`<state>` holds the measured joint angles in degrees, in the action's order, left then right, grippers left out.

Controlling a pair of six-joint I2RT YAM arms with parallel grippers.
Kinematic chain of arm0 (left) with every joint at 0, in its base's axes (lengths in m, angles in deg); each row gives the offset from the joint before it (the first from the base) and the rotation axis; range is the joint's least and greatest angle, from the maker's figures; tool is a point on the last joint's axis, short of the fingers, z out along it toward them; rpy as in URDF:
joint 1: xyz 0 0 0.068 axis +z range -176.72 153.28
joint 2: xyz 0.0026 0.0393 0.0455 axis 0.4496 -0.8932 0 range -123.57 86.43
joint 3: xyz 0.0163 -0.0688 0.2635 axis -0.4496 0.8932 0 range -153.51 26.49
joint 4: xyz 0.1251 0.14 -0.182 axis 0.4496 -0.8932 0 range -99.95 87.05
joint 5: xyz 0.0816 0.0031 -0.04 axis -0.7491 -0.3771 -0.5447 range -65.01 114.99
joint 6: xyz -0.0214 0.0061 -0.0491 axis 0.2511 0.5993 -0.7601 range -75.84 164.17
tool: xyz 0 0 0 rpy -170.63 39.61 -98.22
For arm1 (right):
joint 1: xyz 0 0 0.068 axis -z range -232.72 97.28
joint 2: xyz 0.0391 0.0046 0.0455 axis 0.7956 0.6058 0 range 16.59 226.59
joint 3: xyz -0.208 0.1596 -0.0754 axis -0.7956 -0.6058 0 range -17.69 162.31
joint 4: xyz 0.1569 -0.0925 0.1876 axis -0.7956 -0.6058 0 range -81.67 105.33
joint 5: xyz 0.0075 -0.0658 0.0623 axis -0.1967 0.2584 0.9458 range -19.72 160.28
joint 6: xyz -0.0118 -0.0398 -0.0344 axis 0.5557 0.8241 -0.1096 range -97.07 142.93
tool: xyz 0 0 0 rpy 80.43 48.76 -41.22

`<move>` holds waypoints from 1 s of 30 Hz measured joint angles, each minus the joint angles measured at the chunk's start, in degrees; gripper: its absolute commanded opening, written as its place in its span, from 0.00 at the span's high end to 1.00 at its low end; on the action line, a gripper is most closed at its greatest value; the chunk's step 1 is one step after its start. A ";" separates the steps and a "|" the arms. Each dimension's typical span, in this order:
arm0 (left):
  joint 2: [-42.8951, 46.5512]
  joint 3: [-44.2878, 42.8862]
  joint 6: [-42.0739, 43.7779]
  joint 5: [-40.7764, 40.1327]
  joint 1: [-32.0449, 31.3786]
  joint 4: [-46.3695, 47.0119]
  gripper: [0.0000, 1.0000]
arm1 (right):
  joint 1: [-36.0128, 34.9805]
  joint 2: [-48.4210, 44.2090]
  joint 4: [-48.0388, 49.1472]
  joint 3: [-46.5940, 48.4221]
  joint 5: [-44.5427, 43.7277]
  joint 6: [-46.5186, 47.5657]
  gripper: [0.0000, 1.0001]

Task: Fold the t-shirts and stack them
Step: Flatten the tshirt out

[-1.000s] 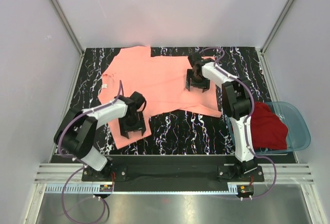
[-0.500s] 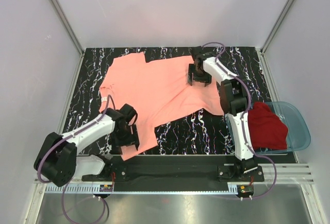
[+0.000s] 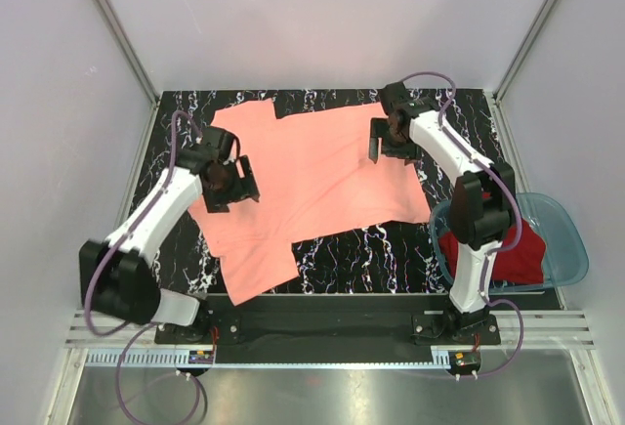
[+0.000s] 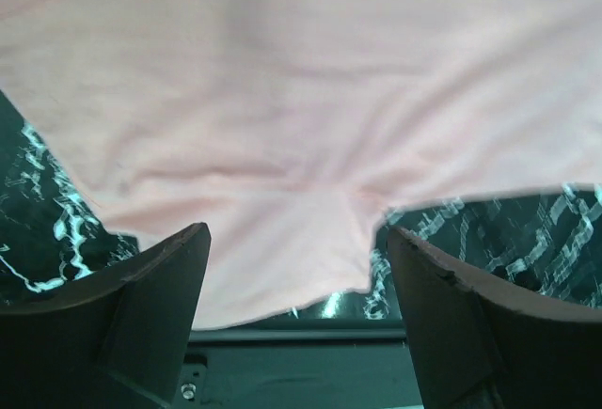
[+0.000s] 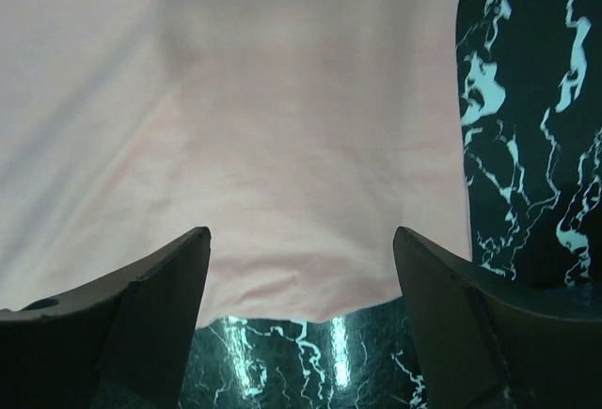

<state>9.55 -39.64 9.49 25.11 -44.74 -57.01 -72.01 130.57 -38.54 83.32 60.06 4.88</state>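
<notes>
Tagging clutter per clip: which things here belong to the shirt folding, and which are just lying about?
Job: salmon-pink t-shirt, spread out; dark red t-shirt, in the basin; left pincer, open; right pincer, open.
Lying about: translucent blue basin; black marbled table.

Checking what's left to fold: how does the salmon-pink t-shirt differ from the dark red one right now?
The salmon-pink t-shirt lies spread out almost flat on the marbled table. The dark red t-shirt sits bunched up in the blue basin at the right edge. The pink one shows nearly whole, while the red one is partly hidden behind the right arm. Both are plain cloth, and neither is folded yet.
</notes>
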 measured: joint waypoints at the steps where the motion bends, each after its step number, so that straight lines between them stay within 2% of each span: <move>1: -3.30 0.00 0.92 0.63 2.84 0.94 0.20 | 0.00 -1.44 0.74 -1.88 0.66 0.09 0.17; 2: -5.86 0.00 1.68 0.98 4.74 1.75 0.20 | 0.00 -2.34 0.83 -3.41 0.96 0.11 0.21; 5: -15.58 -0.72 3.80 1.42 10.69 4.31 0.21 | -0.11 -4.85 1.73 -10.08 2.45 0.13 0.24; 10: -26.56 -4.15 5.16 1.62 13.46 7.50 0.21 | -0.15 -5.27 2.78 -16.20 4.20 0.35 0.35; 14: -32.85 -8.15 5.29 2.05 16.61 7.56 0.21 | -0.15 -5.27 4.76 -18.82 4.44 0.31 0.36; 19: -36.68 -13.66 6.58 2.54 22.43 6.08 0.20 | -0.20 -5.11 6.84 -21.20 6.43 -0.31 0.35; 24: -42.71 -23.08 9.70 2.14 25.14 2.47 0.16 | -0.68 -4.17 7.82 -23.06 8.04 -1.09 0.34; 30: -41.83 -23.43 12.28 2.03 24.61 3.21 0.12 | -0.92 -2.73 7.76 -23.71 10.86 -1.46 0.33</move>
<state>-32.28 -63.07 21.77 27.14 -20.13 -53.80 -72.92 127.83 -30.78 59.61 70.93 3.42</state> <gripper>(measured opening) 0.863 0.667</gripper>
